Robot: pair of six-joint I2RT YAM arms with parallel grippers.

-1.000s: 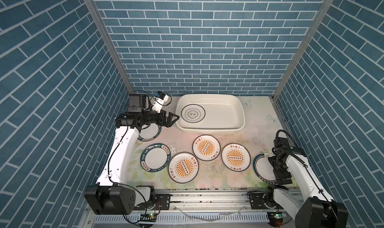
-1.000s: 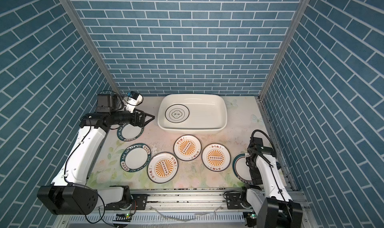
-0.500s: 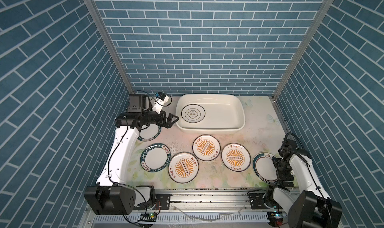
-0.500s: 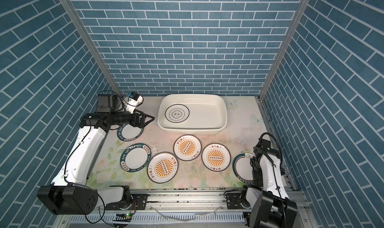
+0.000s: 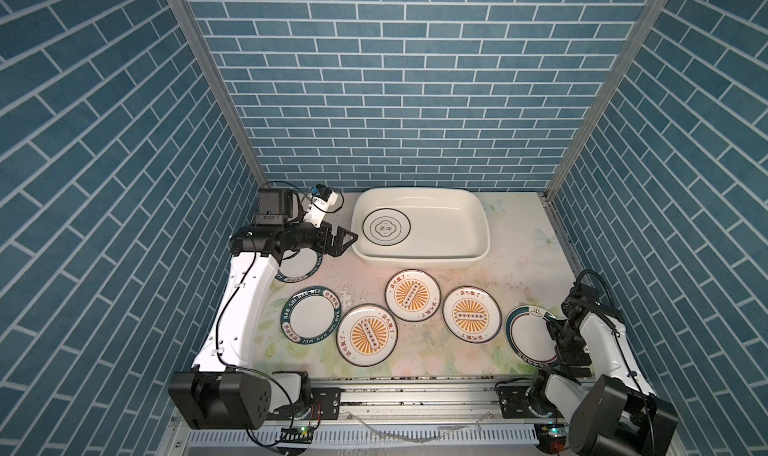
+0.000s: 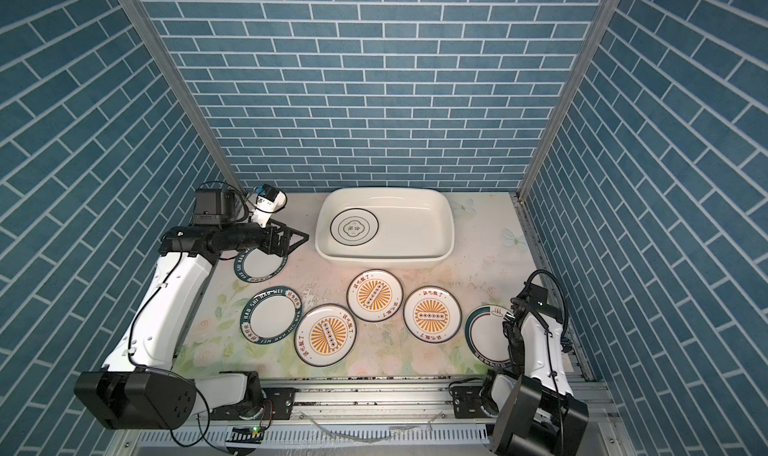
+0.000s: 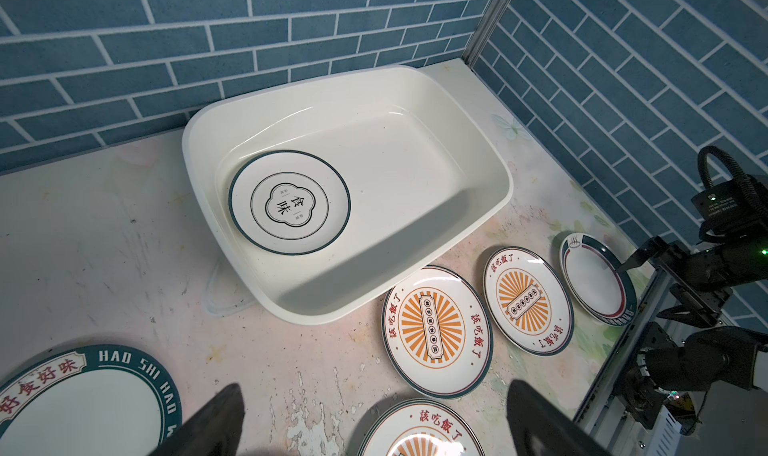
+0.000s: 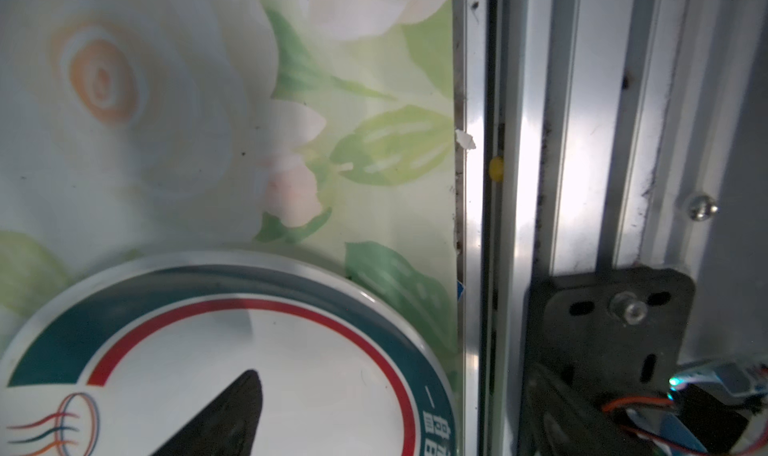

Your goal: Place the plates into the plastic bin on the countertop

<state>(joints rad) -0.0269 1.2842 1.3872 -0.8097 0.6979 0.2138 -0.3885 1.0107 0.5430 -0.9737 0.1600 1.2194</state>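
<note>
Left gripper beside plastic bin

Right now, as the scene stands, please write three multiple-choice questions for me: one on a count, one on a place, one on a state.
1. How many plates with orange sunburst centres lie on the countertop?
A. two
B. three
C. five

2. Where is the thin-ringed plate?
A. inside the plastic bin
B. on the countertop
C. on top of another plate

3. How is the left gripper?
A. shut on a plate
B. shut and empty
C. open, holding nothing

Answers:
1 B: three sunburst plates lie in front of the bin.
2 A: it lies flat on the bin's floor.
3 C: its jaws stand apart with nothing between them.
</note>
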